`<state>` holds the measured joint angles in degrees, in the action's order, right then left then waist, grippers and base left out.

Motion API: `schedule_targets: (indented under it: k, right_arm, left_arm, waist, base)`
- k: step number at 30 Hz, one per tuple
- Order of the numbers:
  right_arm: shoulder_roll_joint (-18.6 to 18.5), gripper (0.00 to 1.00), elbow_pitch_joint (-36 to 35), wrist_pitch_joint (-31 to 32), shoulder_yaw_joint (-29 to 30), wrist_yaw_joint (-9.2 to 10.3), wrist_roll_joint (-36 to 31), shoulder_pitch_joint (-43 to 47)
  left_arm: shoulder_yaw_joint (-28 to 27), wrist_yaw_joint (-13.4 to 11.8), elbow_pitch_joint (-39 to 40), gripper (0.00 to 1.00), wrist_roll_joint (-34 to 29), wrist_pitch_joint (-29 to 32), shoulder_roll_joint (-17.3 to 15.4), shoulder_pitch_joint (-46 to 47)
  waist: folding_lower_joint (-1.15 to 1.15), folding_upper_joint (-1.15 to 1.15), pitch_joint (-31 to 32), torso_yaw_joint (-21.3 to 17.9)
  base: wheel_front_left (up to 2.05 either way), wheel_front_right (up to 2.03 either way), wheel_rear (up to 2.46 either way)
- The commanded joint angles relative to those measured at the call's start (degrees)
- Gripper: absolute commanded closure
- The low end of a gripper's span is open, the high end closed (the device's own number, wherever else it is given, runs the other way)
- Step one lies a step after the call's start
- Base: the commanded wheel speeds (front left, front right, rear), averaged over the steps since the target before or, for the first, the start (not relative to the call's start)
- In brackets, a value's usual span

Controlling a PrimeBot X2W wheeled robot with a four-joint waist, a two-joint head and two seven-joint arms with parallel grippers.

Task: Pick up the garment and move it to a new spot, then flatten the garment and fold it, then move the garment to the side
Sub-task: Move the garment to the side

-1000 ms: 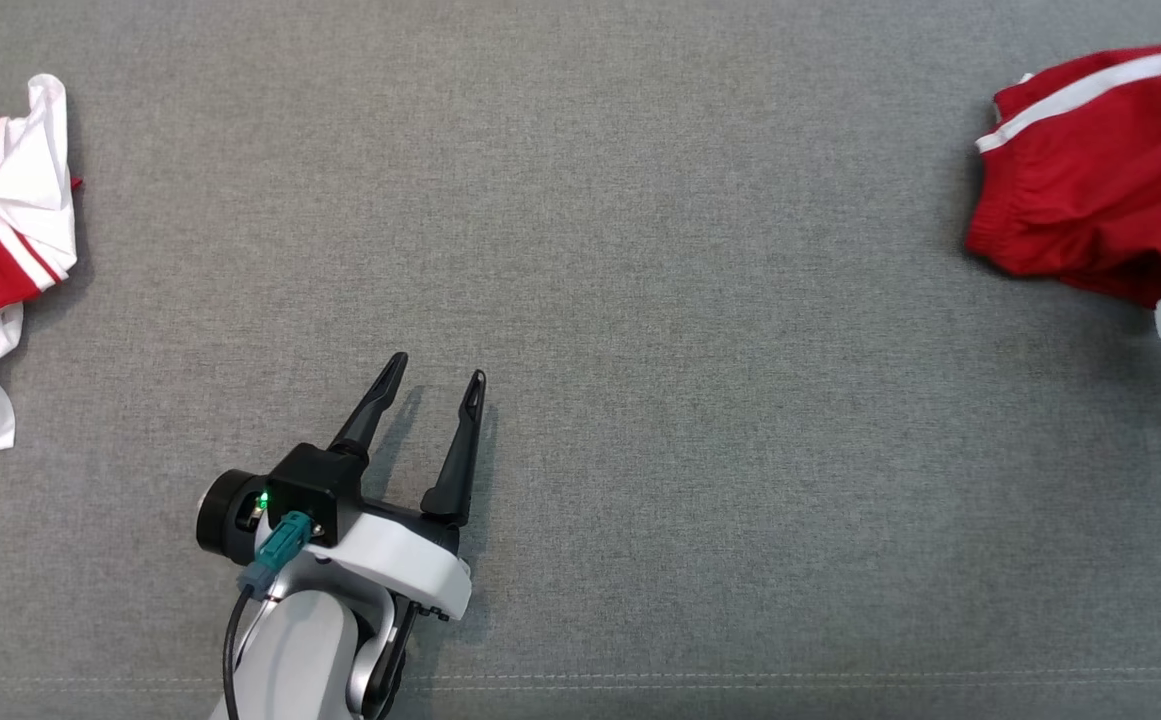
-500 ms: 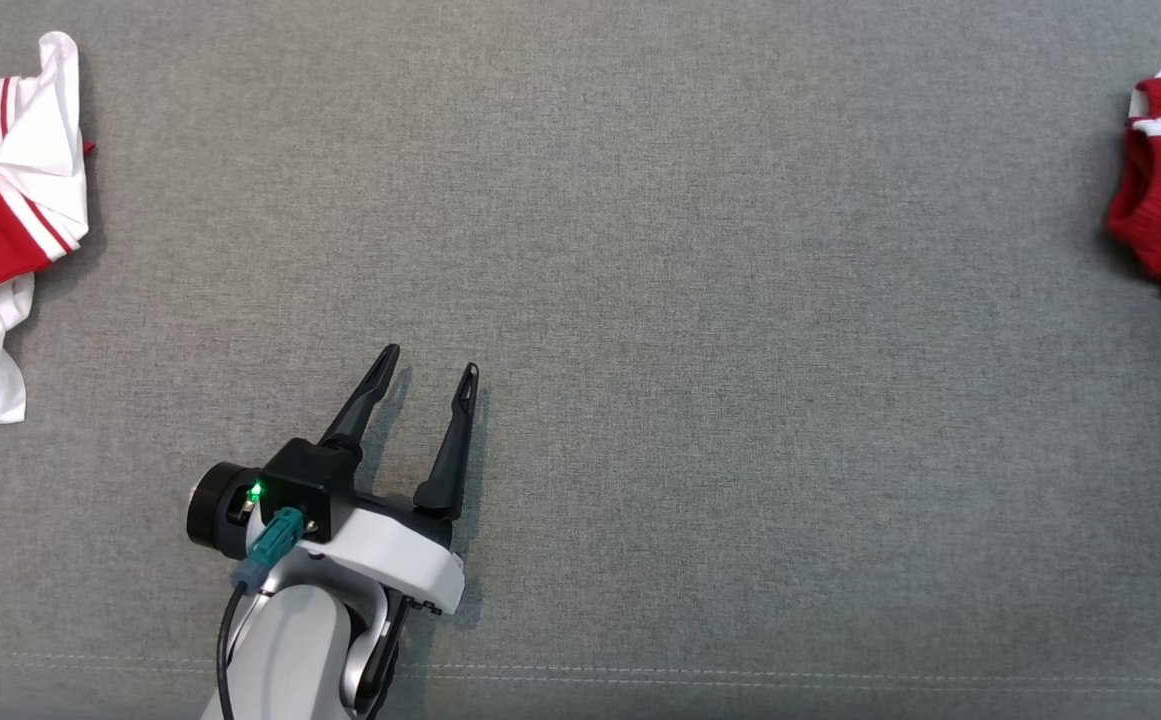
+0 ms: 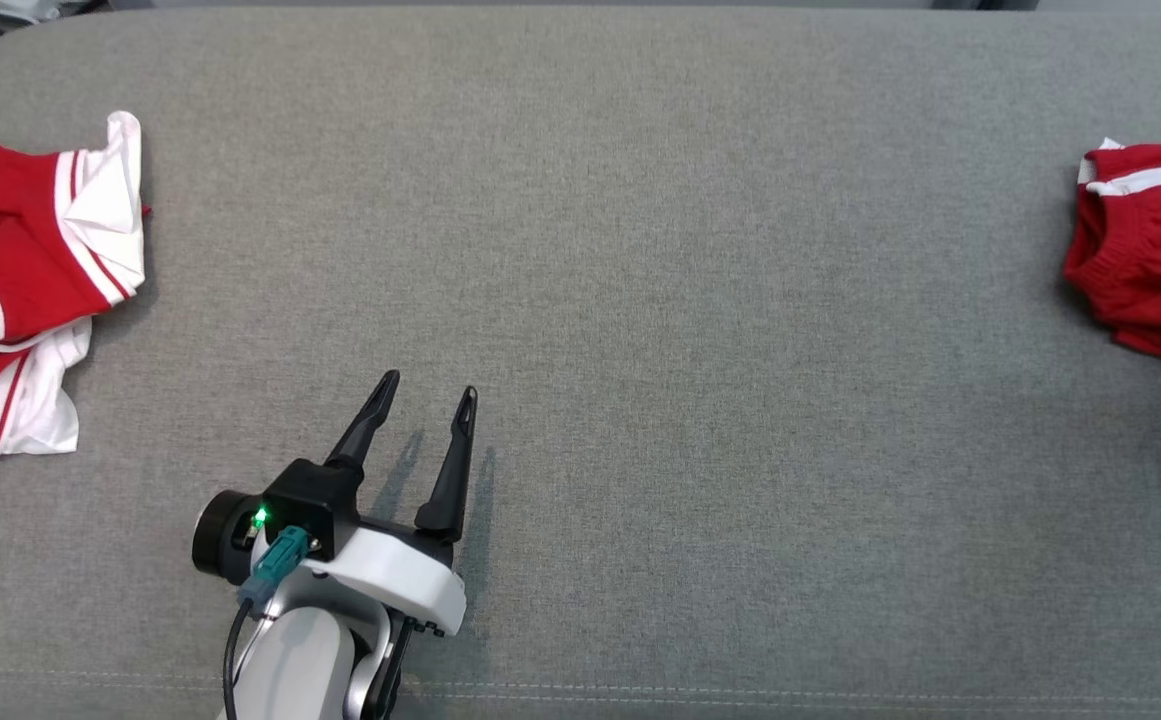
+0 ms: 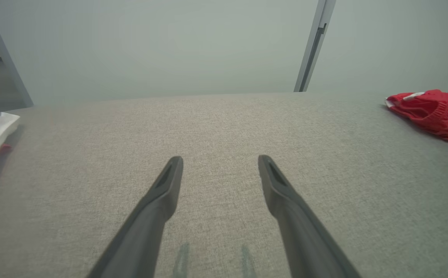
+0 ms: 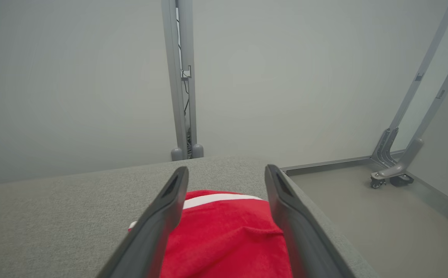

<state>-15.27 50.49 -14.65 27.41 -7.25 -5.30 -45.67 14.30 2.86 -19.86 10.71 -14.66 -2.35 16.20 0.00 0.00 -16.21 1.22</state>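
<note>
Spanning the whole work area, the grey fabric surface (image 3: 700,300) carries a red-and-white jersey (image 3: 10,290) crumpled at its left edge and red shorts (image 3: 1150,260) bunched at its far right edge. My left gripper (image 3: 430,385) hovers over bare fabric, fingers apart, empty. My right gripper (image 5: 227,172) hangs above the shorts, fingers apart, gripping nothing.

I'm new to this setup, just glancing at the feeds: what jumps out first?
Two red garments on the grey cushion: a red-and-white jersey at far left, red shorts at far right. The left gripper hangs open over bare fabric nearer the jersey; the right gripper, fingers apart, hangs above the shorts.
</note>
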Motion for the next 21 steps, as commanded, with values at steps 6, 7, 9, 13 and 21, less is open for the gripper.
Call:
schedule_targets:
  k: [6,7,9,13,21]
  right_arm:
    - [4.3,0.00,-10.0,-0.3,-9.7,-0.24,5.8,10.4]
    - [4.7,0.00,-11.1,-0.3,-11.2,-0.24,6.6,12.0]
    - [5.5,0.00,-13.2,-0.3,-13.3,-0.24,8.5,15.0]
    - [7.2,0.00,-17.7,-0.3,-16.6,-0.24,11.9,21.2]
    - [8.5,0.00,-22.1,-0.3,-20.2,-0.24,13.0,28.1]
  left_arm:
    - [-3.6,-2.2,0.2,0.00,0.7,-0.3,-0.5,-2.8]
    - [-4.1,-2.4,0.1,0.00,0.7,-0.3,-0.5,-3.3]
    - [-4.8,-2.6,0.0,0.00,0.4,-0.3,-0.5,-4.2]
    - [-7.0,-3.6,0.0,0.00,-0.3,-0.3,-0.5,-6.1]
    - [-9.1,-4.5,-0.4,0.00,-0.3,-0.3,-0.5,-8.8]
  waist:
    - [0.00,0.00,6.8,0.7]
    - [0.00,0.00,7.5,0.8]
    - [0.00,0.00,8.9,1.0]
    - [0.00,0.00,11.5,1.5]
    - [0.00,0.00,15.0,1.9]
  base:
    - [0.00,0.00,0.00]
    - [0.00,0.00,0.00]
    - [0.00,0.00,0.00]
    - [0.00,0.00,0.00]
    - [0.00,0.00,0.00]
